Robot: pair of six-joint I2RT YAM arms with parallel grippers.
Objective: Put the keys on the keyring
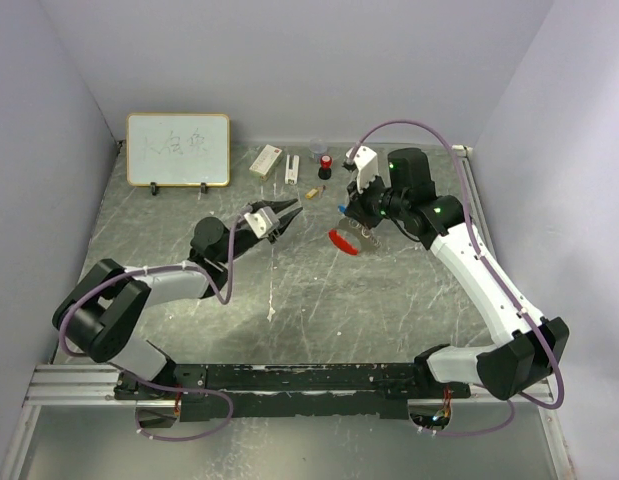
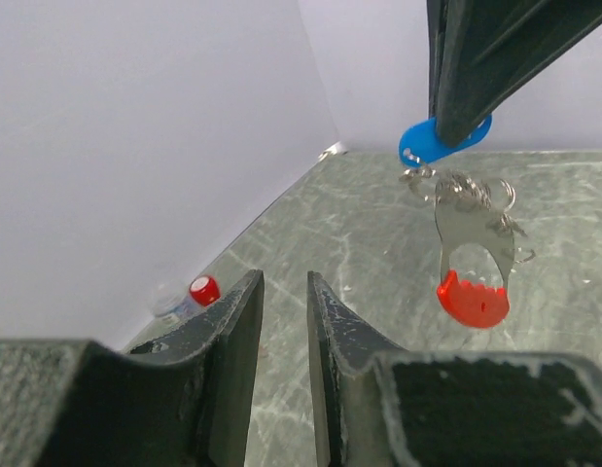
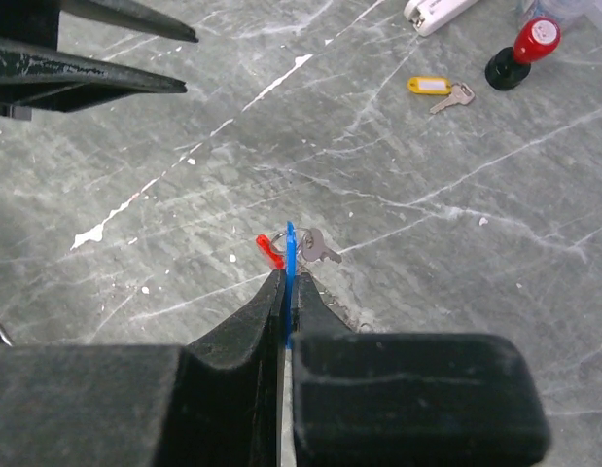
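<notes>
Right pincer (image 3: 289,282) is clenched tight on the small key with a blue plastic head (image 2: 422,144), pinching it edge-on above the grey marbled table (image 1: 389,300). Dangling right under that head is the thin silvery keyring with its flat red plastic tag (image 2: 473,297), swinging free of the surface. Left pincer (image 2: 286,292) sits near it, off to the bundle's left, jaws a narrow slot apart and gripping nothing. From the left wrist, the right pincer's dark finger comes down over the top of the blue head and hides part of it. Further back, the tan key on a yellow plastic tag (image 3: 442,89) lies flat. Just beside it stands the small red-and-black cylinder (image 3: 526,47), with the white rectangular box (image 1: 266,160) and framed whiteboard (image 1: 179,150) at the back wall.
</notes>
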